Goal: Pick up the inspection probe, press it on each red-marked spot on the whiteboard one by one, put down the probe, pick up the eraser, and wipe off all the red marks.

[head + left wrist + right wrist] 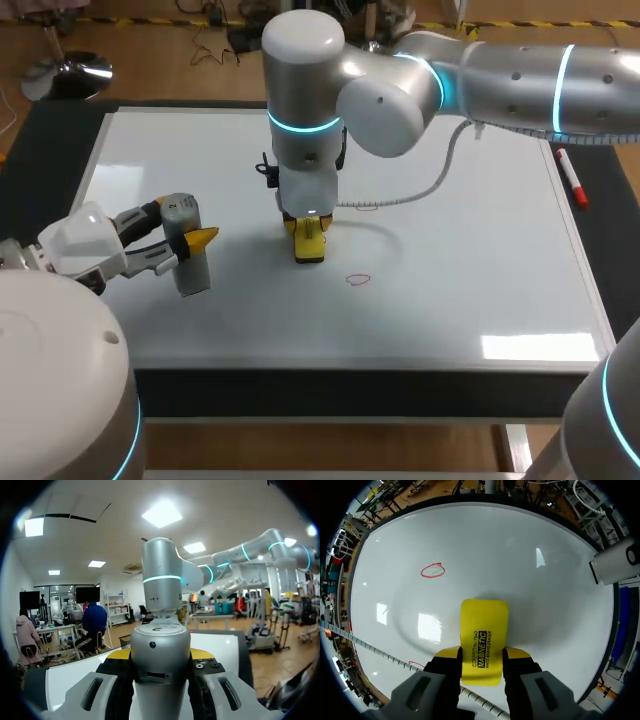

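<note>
Right jaws clamp the yellow rectangular eraser (484,640) at the white whiteboard's (480,260) middle, a red oval mark (358,280) near-right of it. Left jaws hold the grey cylindrical probe (186,245) over the board's left.

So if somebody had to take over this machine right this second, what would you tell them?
The left fingers are shut on the probe, held upright over the left part of the whiteboard. The right fingers are shut on the yellow eraser near the board's middle.
Done: the eraser is picked up. Whether every spot was pressed cannot be told.
Left: the probe is not yet put down. Two red marks show near the eraser, one oval and another; both need wiping.
</note>
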Action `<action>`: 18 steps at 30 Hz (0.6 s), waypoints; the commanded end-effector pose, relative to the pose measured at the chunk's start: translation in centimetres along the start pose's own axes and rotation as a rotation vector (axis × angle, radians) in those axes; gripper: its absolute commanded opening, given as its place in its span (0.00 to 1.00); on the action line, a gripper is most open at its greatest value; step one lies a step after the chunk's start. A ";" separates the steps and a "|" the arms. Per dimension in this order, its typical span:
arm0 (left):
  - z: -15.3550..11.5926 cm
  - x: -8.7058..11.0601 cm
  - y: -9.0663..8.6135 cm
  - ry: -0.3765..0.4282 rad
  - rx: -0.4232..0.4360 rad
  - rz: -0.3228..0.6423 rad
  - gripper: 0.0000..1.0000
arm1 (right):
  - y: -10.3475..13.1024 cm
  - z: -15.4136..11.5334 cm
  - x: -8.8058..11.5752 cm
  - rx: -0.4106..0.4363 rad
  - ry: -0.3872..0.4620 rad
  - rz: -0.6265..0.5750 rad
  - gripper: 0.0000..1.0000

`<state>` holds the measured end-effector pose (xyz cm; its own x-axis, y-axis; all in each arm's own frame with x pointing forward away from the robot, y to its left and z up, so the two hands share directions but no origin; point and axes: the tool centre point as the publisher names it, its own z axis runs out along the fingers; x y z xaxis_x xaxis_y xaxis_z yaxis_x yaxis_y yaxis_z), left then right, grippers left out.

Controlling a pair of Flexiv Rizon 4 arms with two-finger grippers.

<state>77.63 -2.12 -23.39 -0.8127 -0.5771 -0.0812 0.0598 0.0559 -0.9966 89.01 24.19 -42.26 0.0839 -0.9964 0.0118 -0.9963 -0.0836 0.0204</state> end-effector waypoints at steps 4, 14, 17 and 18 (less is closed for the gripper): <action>0.1 0.0 0.0 -0.004 0.001 0.001 0.00 | -0.6 0.3 1.6 -0.008 0.019 0.027 0.00; 0.1 0.0 0.0 -0.004 0.001 0.001 0.00 | -0.6 0.6 4.4 -0.009 0.036 0.073 0.00; 0.1 0.0 0.0 -0.004 0.001 0.001 0.00 | -0.6 0.4 5.2 -0.008 0.040 0.081 0.00; 0.1 0.0 0.0 -0.004 0.001 0.001 0.00 | -0.6 0.3 5.4 -0.006 0.041 0.083 0.00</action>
<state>77.64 -2.13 -23.41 -0.8117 -0.5784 -0.0811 0.0601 0.0555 -0.9967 90.18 20.07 -42.44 -0.0009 -0.9981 0.0620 -0.9995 0.0028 0.0312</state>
